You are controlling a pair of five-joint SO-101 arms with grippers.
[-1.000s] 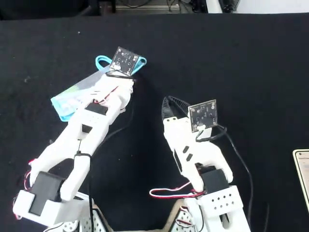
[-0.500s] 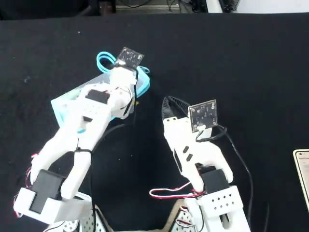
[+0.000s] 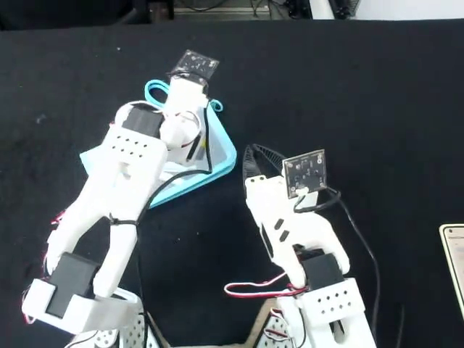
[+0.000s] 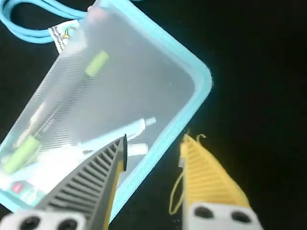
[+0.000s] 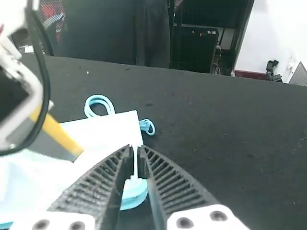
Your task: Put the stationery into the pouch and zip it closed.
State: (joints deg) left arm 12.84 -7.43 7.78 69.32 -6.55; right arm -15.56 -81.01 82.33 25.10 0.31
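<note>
Blue-edged pouch lies under the left hand, spread wide astride its edge.

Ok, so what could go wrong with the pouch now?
The left gripper is open astride the blue edge of the pouch; closing there might just drag the pouch instead of zipping it. The blue cord loop lies right beside that arm and could snag.
</note>
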